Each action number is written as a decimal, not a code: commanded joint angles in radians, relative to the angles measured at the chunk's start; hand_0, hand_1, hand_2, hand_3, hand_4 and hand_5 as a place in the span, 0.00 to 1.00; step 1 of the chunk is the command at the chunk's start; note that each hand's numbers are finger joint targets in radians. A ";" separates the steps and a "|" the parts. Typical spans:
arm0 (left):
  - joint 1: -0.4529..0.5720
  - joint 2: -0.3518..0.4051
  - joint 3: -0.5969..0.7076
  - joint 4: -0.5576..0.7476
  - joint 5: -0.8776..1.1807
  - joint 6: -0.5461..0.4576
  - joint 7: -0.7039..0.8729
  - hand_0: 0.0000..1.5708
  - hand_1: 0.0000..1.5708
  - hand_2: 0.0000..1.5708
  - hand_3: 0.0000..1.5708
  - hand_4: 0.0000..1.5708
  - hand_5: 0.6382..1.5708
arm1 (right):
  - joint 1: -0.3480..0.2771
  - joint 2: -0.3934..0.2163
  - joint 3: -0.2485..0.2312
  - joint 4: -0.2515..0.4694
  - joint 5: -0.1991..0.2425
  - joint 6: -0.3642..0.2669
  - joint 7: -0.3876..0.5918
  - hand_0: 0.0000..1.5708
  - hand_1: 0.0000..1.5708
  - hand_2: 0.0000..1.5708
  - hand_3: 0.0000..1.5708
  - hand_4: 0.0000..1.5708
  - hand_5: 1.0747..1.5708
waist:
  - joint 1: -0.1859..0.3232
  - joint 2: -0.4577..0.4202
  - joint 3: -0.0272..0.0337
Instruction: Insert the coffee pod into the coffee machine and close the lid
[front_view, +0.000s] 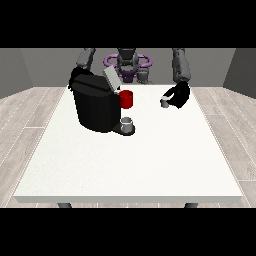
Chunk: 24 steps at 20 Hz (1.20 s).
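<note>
Curling around a small grey coffee pod (164, 103), the fingers of the hand at the view's right (178, 96) grasp it at their leftward tips, just above the white table (130, 160) in the upper right of the frame. That hand is black and joins a grey forearm that rises towards the top of the frame.

Left of the pod, well apart from it, stands the black coffee machine (95, 106) in the upper left of the tabletop. Its grey lid (111, 79) is tilted up and open at the machine's top right corner. Just below the lid, a red holder (127, 99) juts out from the machine's right side. Beneath that, a small grey cup (127, 123) sits on the machine's dark base plate at its lower right.

The hand at the view's left (75, 76) shows only as a dark shape behind the machine's upper left corner, mostly hidden; whether its fingers are released or clenched I cannot tell. Its grey forearm slants upward from there.

The robot's torso (128, 62), with purple rings around it, sits at the top centre behind the table.
</note>
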 joint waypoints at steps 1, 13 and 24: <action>-0.063 0.008 -0.005 -0.040 0.006 -0.089 0.010 0.88 0.88 0.90 0.86 0.37 1.00 | -0.025 0.010 -0.016 0.052 -0.006 -0.020 0.021 0.00 0.00 0.00 0.00 0.28 1.00 | 0.024 -0.032 -0.0001; -0.189 -0.020 0.016 -0.090 -0.004 -0.152 0.104 0.80 0.80 0.85 0.82 0.35 1.00 | -0.048 -0.010 -0.003 0.082 -0.008 0.027 -0.013 0.00 0.00 0.00 0.00 0.30 1.00 | -0.033 -0.036 -0.0003; -0.435 0.041 0.098 -0.074 0.022 -0.200 0.236 0.81 0.81 0.83 0.79 0.33 1.00 | -0.095 0.021 0.060 0.027 -0.001 0.037 -0.002 0.00 0.00 0.00 0.00 0.33 1.00 | -0.141 0.020 0.0000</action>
